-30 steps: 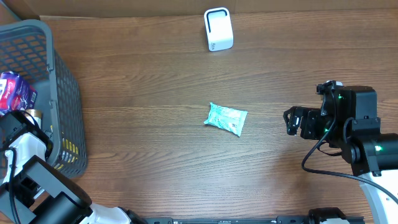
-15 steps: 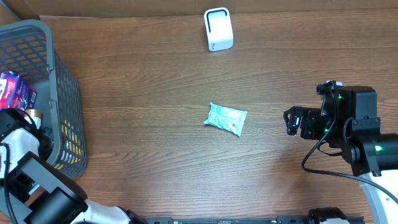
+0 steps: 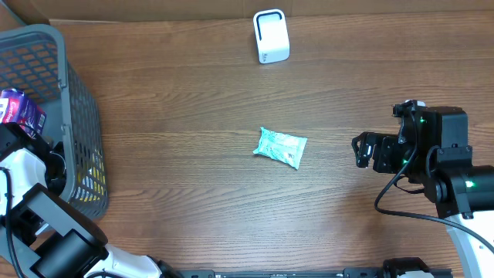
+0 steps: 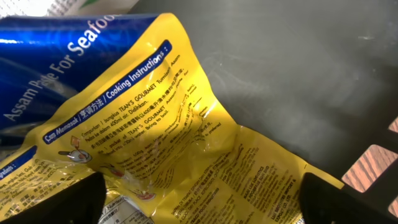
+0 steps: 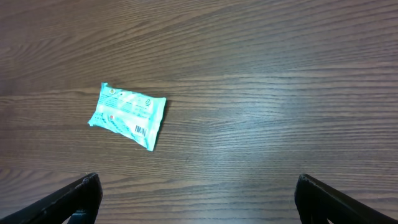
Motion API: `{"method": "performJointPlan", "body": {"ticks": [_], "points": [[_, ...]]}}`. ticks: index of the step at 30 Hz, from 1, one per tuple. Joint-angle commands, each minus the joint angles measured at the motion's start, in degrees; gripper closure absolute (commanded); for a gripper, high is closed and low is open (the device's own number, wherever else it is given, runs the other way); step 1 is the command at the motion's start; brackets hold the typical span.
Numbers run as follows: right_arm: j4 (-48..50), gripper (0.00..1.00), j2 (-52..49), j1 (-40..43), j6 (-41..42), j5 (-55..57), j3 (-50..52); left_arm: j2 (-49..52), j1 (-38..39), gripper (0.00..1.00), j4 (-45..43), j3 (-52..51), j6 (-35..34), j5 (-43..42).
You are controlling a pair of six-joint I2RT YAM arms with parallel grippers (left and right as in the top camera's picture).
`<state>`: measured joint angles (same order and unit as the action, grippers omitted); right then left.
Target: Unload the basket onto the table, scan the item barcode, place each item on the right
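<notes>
Left wrist — yellow pouch [image 4: 186, 143], overhead — scanner [image 3: 271, 35]

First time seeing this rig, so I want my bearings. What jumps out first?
A small teal packet lies alone mid-table, a white scanner standing at the far edge. On the left, a grey mesh basket holds groceries, among them a yellow pouch filling the left wrist view.
</notes>
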<state>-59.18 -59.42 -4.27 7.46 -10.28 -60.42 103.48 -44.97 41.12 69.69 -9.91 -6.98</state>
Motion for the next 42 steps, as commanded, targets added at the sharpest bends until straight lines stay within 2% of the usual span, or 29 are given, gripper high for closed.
{"method": "performJointPlan", "body": {"ticks": [1, 8, 13, 20, 25, 33, 42], "points": [[0.3, 0.00, 0.1, -0.3, -0.3, -0.3, -1.0, 1.2, 0.6, 0.01, -1.0, -0.1, 2.6, -1.4], [0.4, 0.00, 0.1, -0.3, -0.2, -0.3, -1.0, 1.2, 0.8, 0.00, -2.2, -0.2, 7.5, -1.8], [0.6, 0.00, 0.1, -0.3, -0.2, -0.3, -1.0, 1.4, 1.1, 0.00, -2.1, -0.2, 8.7, -6.2], [0.5, 0.00, 0.1, -0.3, -0.2, -0.3, -1.0, 1.4, 2.8, 0.00, 1.4, -0.2, 7.9, -6.0], [0.5, 0.00, 0.1, -0.3, -0.2, -0.3, -1.0, 1.4, 2.5, 0.01, 4.0, -0.2, -3.2, -1.6], [0.4, 0.00, 0.1, -0.3, -0.2, -0.3, -1.0, 1.4, 1.9, 0.00, 2.8, 1.0, -12.9, -0.6], [0.4, 0.00, 0.1, -0.3, -0.2, -0.3, -1.0, 0.9, -0.8, 0.00, 10.2, 7.9, -26.8, -0.1]]}}
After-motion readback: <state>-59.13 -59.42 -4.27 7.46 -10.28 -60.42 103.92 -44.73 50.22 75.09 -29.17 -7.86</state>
